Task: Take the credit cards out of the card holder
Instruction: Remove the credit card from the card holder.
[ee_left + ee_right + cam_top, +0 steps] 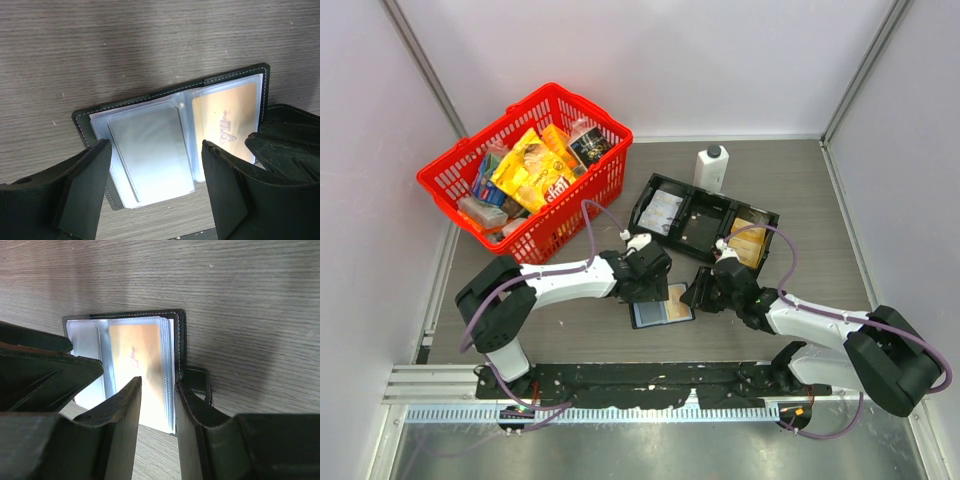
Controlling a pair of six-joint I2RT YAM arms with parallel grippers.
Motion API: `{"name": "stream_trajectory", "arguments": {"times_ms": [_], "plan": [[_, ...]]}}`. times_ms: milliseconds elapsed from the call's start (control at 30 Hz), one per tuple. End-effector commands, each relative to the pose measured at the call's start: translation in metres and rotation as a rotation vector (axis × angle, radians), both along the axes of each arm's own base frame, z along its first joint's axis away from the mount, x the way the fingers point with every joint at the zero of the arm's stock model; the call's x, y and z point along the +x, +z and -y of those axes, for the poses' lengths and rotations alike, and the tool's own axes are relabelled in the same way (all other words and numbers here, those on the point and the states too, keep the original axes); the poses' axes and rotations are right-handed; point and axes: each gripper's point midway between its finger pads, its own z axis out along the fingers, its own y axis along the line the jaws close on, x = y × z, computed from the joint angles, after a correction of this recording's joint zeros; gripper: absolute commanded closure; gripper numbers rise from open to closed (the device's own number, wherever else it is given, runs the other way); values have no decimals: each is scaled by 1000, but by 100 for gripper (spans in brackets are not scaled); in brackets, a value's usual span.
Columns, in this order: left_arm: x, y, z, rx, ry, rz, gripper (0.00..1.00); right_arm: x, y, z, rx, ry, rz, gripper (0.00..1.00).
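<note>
The black card holder (662, 308) lies open and flat on the table between my two grippers. In the left wrist view its clear sleeves show a grey credit card (150, 150) on the left page and a golden-yellow credit card (225, 120) on the right page. My left gripper (155, 172) hangs open just above the far half of the grey page, with nothing between its fingers. My right gripper (157, 390) stands narrowly open over the right page. One finger is over the golden card (135, 350) and the other is against the black cover by the snap tab (197, 382).
A long black three-compartment tray (705, 215) lies just behind the holder, with a pale flat item and a golden-yellow one in it. A white bottle (711, 168) with a black cap stands behind the tray. A red basket (450, 180) of snack packets sits at the back left.
</note>
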Motion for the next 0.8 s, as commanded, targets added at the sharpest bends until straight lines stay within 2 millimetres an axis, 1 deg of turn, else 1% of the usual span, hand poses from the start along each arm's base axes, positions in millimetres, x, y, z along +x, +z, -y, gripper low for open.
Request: {"name": "stream_trajectory", "arguments": {"times_ms": [0,333,633,767], "plan": [[-3,9,20,-74,-17,-16,25,-7,-15,8,-51,-5,-45,62],[-2,33,43,-172,-40,-13,27,-7,-16,8,-50,-5,-47,62],[-2,40,53,-206,-55,-18,27,-7,-16,7,-47,-1,-48,62],[-1,42,61,-230,-66,-23,27,-7,-14,7,-38,-6,-42,62]]}}
